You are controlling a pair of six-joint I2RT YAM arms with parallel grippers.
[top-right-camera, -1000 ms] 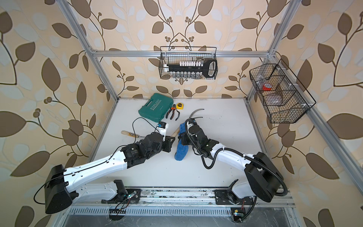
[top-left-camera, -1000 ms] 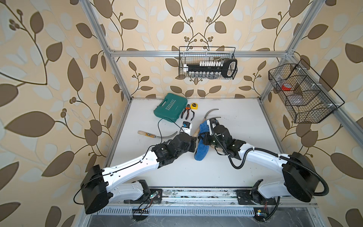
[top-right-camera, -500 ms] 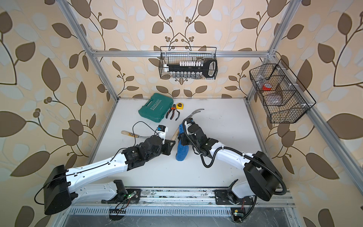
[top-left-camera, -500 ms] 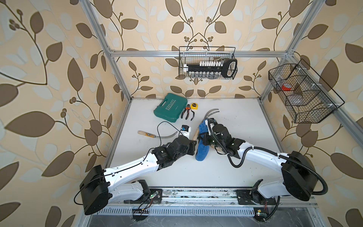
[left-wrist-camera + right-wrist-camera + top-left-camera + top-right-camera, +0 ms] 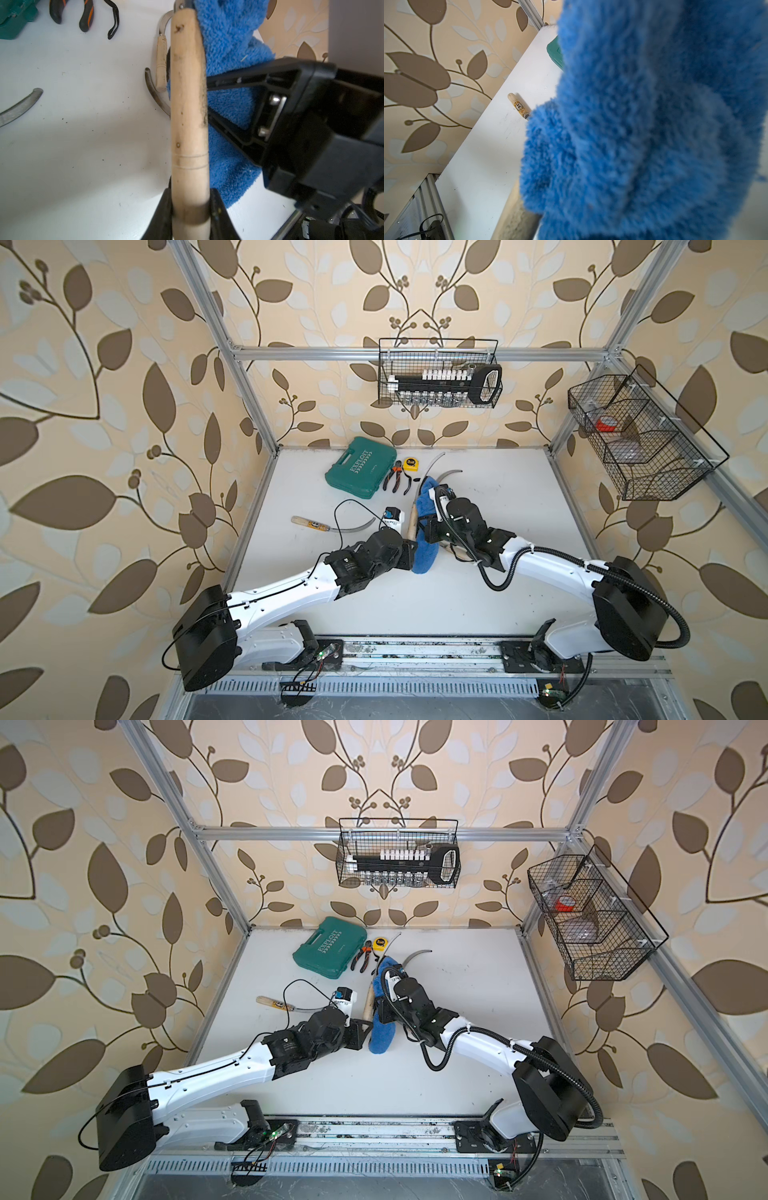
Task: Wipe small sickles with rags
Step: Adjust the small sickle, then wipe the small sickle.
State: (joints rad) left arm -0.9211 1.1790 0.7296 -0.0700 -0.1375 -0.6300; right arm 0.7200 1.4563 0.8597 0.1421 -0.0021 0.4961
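Top views first. Both arms meet mid-table, a bit toward the back wall.
- The left gripper is clamped on the butt end of the held sickle. It has a pale round wood handle and a thin grey blade arcing toward the back, with its tip near the tape measure.
- The rag is blue, fluffy and folded long, and it lies along the handle's right side, touching it. The right gripper is closed into it about mid-length.
- A labelled sickle lies flat between the left arm and the left table edge, apart from everything.
- Another blade pokes out behind the right wrist; its handle is hidden.
- The teal case and pliers crowd the back-left.
- There is bare table to the right of the right arm and across the front.

Left wrist view:
- The jaws pinch the handle tight, with no gap. The wood is scuffed, with dark grime along the rag side and two turned grooves near the grip.
- The rag presses against it, and a black finger of the right gripper digs into the pile.
- Behind the handle lie a second handle and a dark curved blade, both flat on the table and partly hidden.
- A serrated blade tip sits well off to the side.

Right wrist view:
- Blue pile fills most of the frame and the jaws are buried.
- The labelled sickle's handle and a strip of table edge show past it.
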